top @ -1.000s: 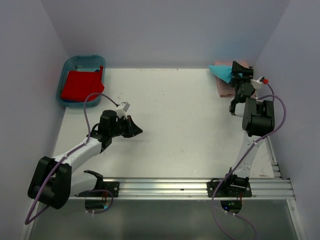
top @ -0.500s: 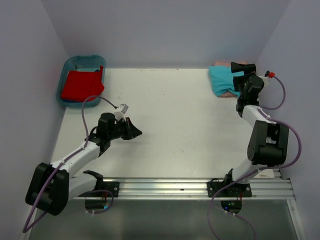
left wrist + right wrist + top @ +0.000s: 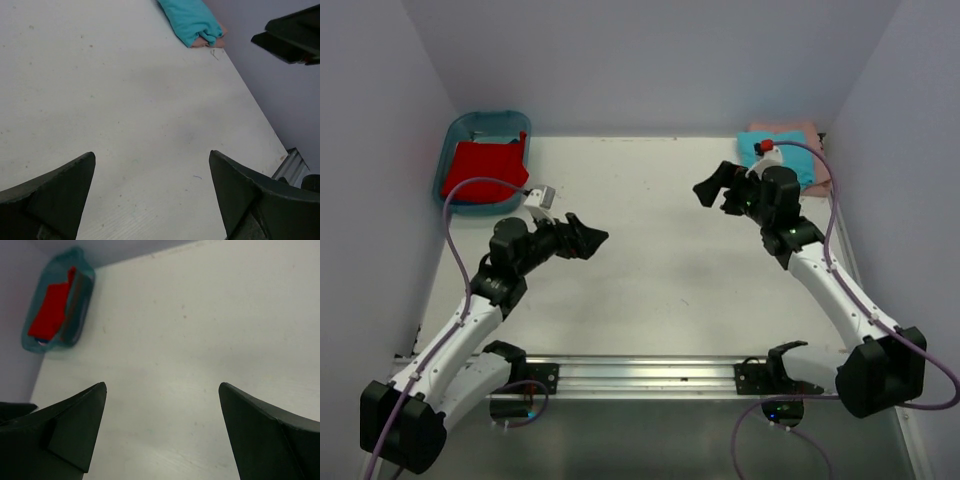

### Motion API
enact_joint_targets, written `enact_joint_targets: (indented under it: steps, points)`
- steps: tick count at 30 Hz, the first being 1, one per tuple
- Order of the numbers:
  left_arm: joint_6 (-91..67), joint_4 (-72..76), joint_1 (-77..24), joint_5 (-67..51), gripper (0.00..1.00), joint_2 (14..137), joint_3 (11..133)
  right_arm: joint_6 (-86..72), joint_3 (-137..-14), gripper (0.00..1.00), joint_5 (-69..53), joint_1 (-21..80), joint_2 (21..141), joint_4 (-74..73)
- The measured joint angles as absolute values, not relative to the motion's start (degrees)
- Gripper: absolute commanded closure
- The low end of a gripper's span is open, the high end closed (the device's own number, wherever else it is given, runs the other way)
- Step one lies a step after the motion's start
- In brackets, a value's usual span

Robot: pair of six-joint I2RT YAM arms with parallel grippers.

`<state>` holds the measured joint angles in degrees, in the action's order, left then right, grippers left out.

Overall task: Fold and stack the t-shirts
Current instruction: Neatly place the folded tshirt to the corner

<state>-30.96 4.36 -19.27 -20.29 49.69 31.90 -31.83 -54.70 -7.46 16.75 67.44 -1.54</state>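
The turquoise t-shirt [image 3: 190,20] lies folded on the pale pink t-shirt [image 3: 800,128] at the far right corner of the table [image 3: 660,270], forming the stack. The red t-shirt [image 3: 480,172] lies in the blue tub [image 3: 485,118] at the far left, apparently not yet folded. The left gripper [image 3: 590,238] and right gripper [image 3: 712,190] hover over the table's middle, fingers spread wide and grasping nothing. The left one is nearer the tub, so it is probably better placed to fetch the red shirt.

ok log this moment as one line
left fingers open, empty | right fingers open, empty | turquoise t-shirt on pink t-shirt, far right corner | red t-shirt in blue tub
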Motion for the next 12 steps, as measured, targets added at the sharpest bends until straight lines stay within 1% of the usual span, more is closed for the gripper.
enact_joint_targets:
  steps: [6,12]
  points:
    - [-30.41,1.72,-19.27,-19.7,0.0,49.84,34.2,-24.27,-53.76,0.01,-9.98,21.1,69.97,-16.12]
    - [-30.39,-3.2,-19.27,-18.96,0.0,47.4,34.2,-22.59,-52.49,0.01,-14.59,25.32,66.72,-19.35]
